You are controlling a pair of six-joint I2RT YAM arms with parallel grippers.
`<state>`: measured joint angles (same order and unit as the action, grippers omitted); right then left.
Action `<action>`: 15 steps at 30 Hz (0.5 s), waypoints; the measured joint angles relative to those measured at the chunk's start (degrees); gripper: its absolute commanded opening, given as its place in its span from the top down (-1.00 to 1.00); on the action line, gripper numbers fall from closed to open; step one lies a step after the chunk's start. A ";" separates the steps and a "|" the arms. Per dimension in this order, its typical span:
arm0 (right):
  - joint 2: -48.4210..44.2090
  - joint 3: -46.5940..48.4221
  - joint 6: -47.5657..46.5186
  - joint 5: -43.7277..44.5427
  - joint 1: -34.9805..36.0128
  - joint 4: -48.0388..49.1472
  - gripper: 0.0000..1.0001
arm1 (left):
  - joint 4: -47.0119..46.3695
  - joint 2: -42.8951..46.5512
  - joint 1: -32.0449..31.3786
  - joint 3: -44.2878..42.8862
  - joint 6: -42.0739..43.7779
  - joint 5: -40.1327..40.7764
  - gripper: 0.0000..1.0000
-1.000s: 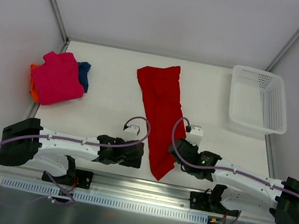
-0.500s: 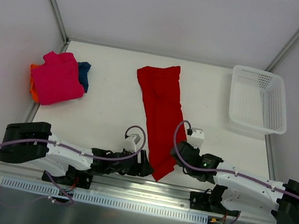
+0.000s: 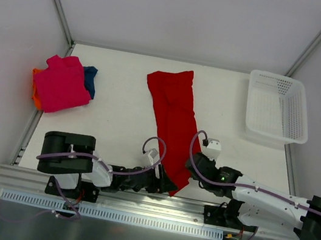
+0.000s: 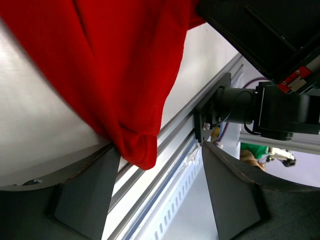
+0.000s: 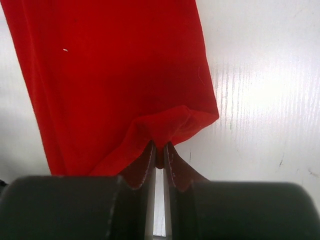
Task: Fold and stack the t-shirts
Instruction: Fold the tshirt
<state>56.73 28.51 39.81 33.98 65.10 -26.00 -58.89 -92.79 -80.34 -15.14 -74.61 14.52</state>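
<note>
A bright red t-shirt [image 3: 174,113], folded into a long strip, lies down the middle of the table [image 3: 117,119]. My right gripper [image 5: 159,149] is shut on a pinched fold of its right edge near the near end [image 3: 192,163]. My left gripper [image 4: 157,192] is open at the table's near edge. The shirt's red near corner [image 4: 137,150] hangs between its fingers, beside the left finger [image 4: 87,192]. In the top view this gripper [image 3: 168,186] sits low at that corner. A magenta-pink t-shirt [image 3: 62,84] lies folded at the far left on an orange one [image 3: 35,96] and a dark blue one [image 3: 89,80].
A white mesh basket [image 3: 276,108] stands at the back right corner. The aluminium rail [image 3: 135,199] runs along the near edge just under both grippers. White walls close in the left, back and right sides.
My left arm has swung right and low along the near edge to the red shirt's near corner. My right gripper has shifted slightly nearer, still pinching the shirt.
</note>
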 measured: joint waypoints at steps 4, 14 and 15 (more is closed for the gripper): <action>-1.95 -0.63 0.20 0.00 0.00 -0.11 0.89 | -2.67 -2.34 0.00 -0.85 -1.05 -1.03 -0.34; -3.45 -2.16 1.05 0.02 0.00 -0.37 0.88 | 20.61 8.83 -0.74 -2.51 -0.70 1.07 0.30; -3.17 -2.16 1.07 0.00 0.00 -0.33 0.89 | 21.66 9.03 -0.74 -2.78 -0.68 1.16 0.30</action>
<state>53.56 26.35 40.88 33.98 65.10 -26.33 -37.23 -83.77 -81.08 -17.91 -75.29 15.68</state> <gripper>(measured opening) 0.088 0.363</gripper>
